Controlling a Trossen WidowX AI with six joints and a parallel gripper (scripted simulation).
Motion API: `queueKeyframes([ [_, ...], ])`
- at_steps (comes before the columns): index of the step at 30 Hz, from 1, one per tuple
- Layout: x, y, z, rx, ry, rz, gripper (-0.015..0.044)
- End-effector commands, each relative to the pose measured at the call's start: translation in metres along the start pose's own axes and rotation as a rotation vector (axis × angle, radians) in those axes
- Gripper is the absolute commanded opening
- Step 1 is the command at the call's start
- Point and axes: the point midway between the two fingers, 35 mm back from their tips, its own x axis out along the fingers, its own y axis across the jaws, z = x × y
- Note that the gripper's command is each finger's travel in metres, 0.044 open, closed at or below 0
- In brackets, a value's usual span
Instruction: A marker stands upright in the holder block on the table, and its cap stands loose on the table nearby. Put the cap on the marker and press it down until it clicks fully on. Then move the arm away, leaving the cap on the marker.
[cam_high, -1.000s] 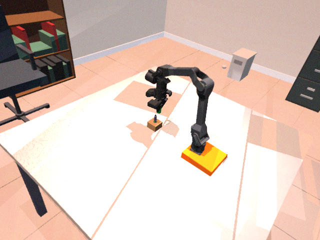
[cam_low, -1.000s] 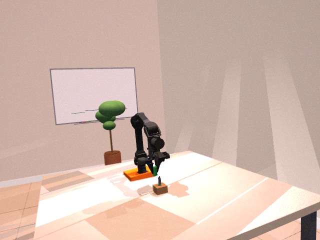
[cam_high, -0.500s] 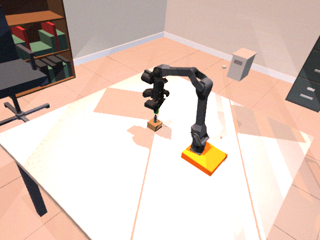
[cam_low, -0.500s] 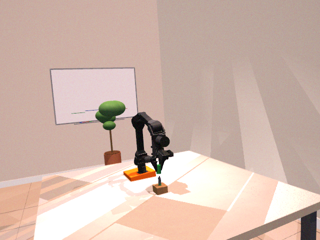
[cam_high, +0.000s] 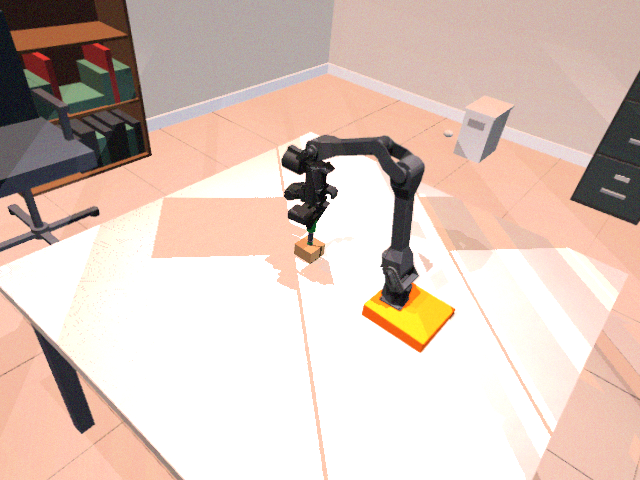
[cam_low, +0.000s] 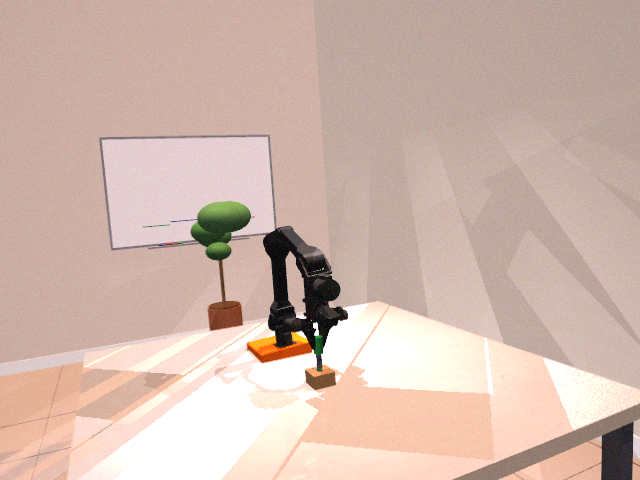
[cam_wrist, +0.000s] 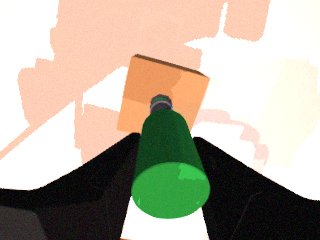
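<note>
- The table (cam_high: 155, 320) carries everything; places below are given relative to the holder block.
- The arm (cam_high: 403, 206) rises from an orange base (cam_high: 408, 317) that sits well apart from the holder block, bends over at the top and hangs its wrist straight above the block.
- The gripper (cam_wrist: 170, 160) points down over the holder block, its fingers clamped on the green cap, one dark finger on each side of it in the wrist view.
- The holder block (cam_low: 320, 376), a small tan cube, stands on the table directly beneath the gripper.
- The cap (cam_low: 318, 344) is upright above the holder block, in line with the marker; its lower end meets the marker's top in the wrist view, though how far it has gone on cannot be told.
- The marker (cam_wrist: 160, 102) stands upright in the holder block, only a short dark stretch showing between cap and block.
</note>
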Motion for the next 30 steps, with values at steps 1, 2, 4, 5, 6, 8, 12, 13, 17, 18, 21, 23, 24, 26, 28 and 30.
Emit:
queueKeyframes([
  [1, 0.008, 0.0, 0.0, 0.001, 0.002, 0.003, 0.0],
  [2, 0.01, 0.0, 0.0, 0.001, 0.002, 0.003, 0.0],
  [4, 0.013, 0.0, 0.0, 0.001, 0.002, 0.003, 0.0],
  [5, 0.015, 0.0, 0.0, 0.001, 0.002, 0.003, 0.0],
  [6, 0.016, 0.0, 0.0, 0.001, 0.002, 0.003, 0.0],
  [8, 0.019, 0.0, 0.0, 0.001, 0.002, 0.003, 0.0],
  [12, 0.026, 0.001, -0.001, 0.001, 0.002, 0.003, 0.0],
  [13, 0.027, 0.001, -0.001, 0.001, 0.002, 0.003, 0.0],
  [17, 0.034, 0.001, -0.001, 0.001, 0.002, 0.003, 0.0],
  [18, 0.035, 0.001, -0.001, 0.001, 0.002, 0.003, 0.0],
  [21, 0.036, 0.001, -0.002, 0.001, 0.002, 0.003, 0.0],
  [23, 0.036, 0.001, -0.001, 0.001, 0.002, 0.003, 0.0],
  [24, 0.036, 0.001, -0.001, 0.001, 0.002, 0.003, 0.0],
  [26, 0.036, 0.001, -0.002, 0.001, 0.002, 0.003, 0.0],
  [28, 0.036, 0.001, -0.002, 0.001, 0.002, 0.003, 0.0],
  [30, 0.036, 0.001, -0.002, 0.001, 0.002, 0.003, 0.0],
])
